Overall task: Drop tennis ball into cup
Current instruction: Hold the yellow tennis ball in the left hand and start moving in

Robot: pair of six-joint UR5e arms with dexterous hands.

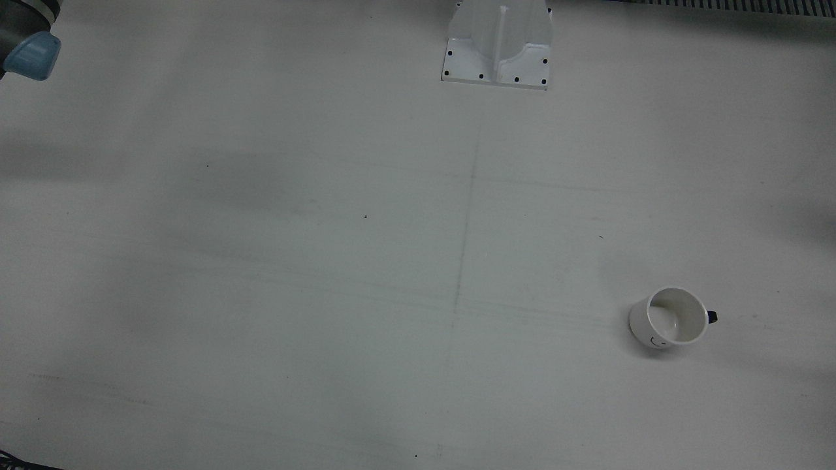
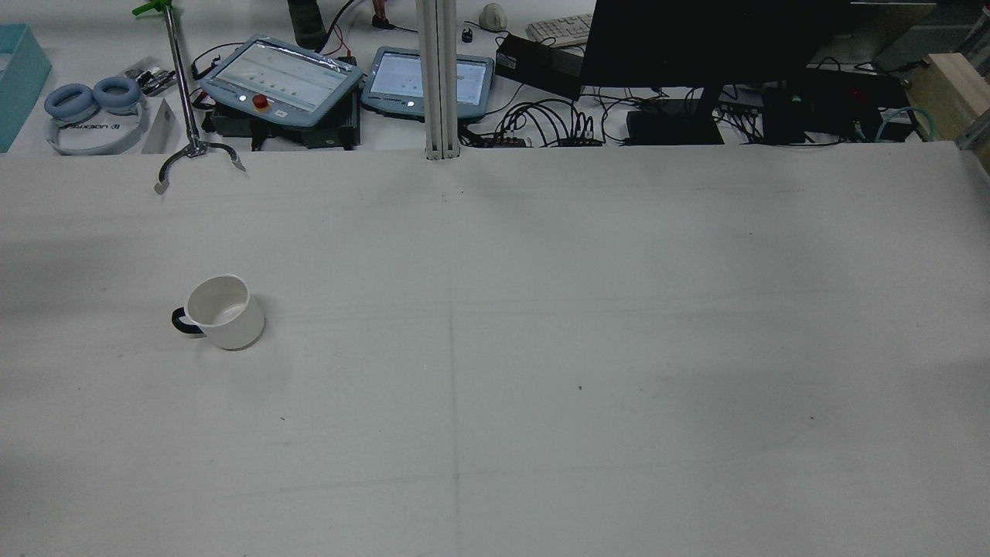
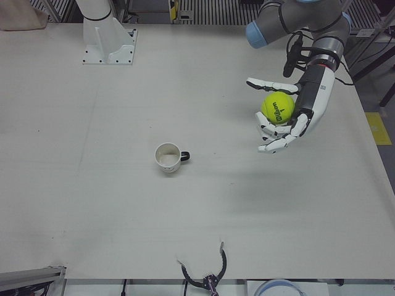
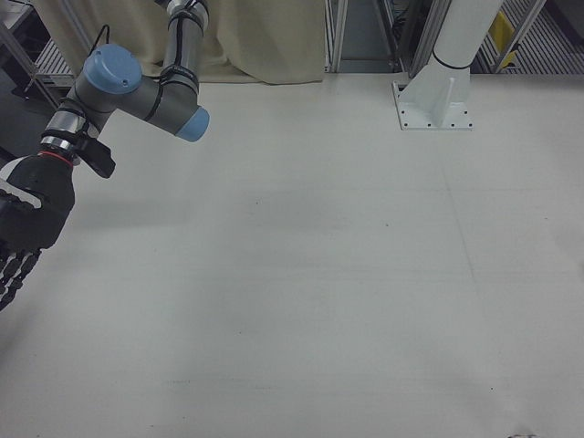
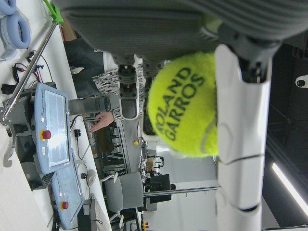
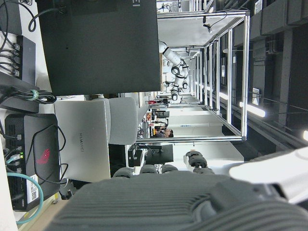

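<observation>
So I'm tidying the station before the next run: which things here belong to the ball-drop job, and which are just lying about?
Job:
- yellow-green felt tennis ball, held in the left hand
- white ceramic cup with dark handle, upright on the white table

Lying about:
- blue headphones
- metal claw stand
- two teach pendants

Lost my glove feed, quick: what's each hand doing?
Left hand: shut on the tennis ball.
Right hand: open, holding nothing.

The white table (image 2: 588,325) carries 1 upright white cup (image 2: 224,312) with a dark handle.
</observation>
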